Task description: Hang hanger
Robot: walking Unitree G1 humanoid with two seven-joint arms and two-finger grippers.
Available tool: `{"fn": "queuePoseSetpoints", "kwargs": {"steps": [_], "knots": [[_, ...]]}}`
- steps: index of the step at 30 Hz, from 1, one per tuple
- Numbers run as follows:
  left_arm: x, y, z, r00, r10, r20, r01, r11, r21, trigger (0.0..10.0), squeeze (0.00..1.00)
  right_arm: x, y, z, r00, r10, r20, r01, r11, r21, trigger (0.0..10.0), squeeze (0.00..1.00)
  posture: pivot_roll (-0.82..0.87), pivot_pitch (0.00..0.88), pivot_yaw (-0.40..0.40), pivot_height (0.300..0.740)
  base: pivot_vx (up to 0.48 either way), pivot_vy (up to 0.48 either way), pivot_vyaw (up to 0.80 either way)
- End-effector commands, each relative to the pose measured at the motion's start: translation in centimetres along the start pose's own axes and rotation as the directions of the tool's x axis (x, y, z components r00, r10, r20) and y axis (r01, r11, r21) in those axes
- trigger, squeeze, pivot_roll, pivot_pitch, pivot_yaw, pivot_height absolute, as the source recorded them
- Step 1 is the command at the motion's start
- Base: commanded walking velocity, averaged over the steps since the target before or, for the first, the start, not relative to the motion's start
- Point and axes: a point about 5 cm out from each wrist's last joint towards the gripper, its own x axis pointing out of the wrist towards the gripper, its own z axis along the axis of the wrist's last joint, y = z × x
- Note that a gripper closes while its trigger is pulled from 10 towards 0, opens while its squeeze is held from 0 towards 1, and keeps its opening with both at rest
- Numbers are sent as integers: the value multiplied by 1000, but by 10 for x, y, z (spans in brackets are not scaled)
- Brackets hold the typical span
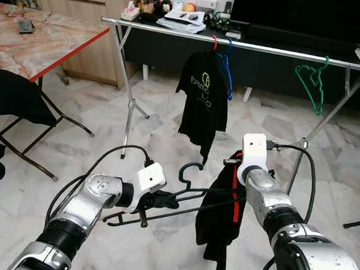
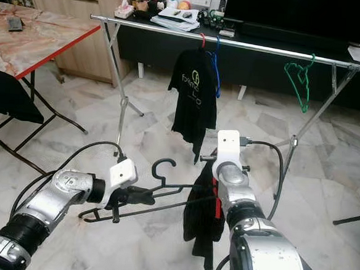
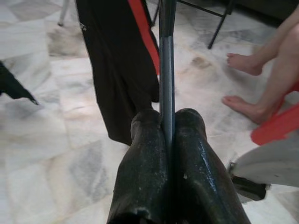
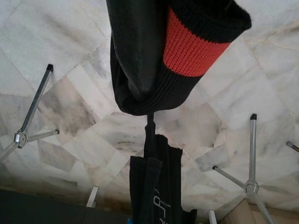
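A marble-topped counter (image 1: 32, 38) with a red edge is seen at far left. Low in front of the robot, a black hanger (image 1: 182, 197) is held nearly level by the left claw (image 1: 163, 200), whose fingers (image 3: 145, 177) are pressed together on the hanger's thin bar. A black garment with a red stripe (image 1: 220, 218) is hanging behind the hanger's right end, and its knit edge is pinched by the right claw (image 1: 236, 176). Behind, a black T-shirt (image 1: 202, 99) and a green hanger (image 1: 312, 82) are hung on the clothes rail (image 1: 266, 49).
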Motion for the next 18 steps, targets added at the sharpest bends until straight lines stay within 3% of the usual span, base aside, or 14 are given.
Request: {"fn": "queuePoseSetpoints", "kwargs": {"steps": [1, 9, 18], "knots": [[-2, 3, -2, 999, 19, -38, -18, 1000, 16, 10000, 0, 0, -1, 7, 1000, 0, 13, 0, 1000, 11, 10000, 0, -10, 87, -47, 740, 0, 0, 0], [-14, 8, -19, 988, 80, -130, -77, 997, 25, 10000, 0, 0, -7, 2, 1000, -15, 9, 15, 1000, 12, 10000, 0, -13, 87, -45, 740, 0, 0, 0], [-15, 14, -21, 979, 154, -131, -150, 988, 44, 10000, 0, 0, -10, 2, 1000, -21, 13, 21, 1000, 12, 10000, 0, -14, 80, -48, 740, 0, 0, 0]]}}
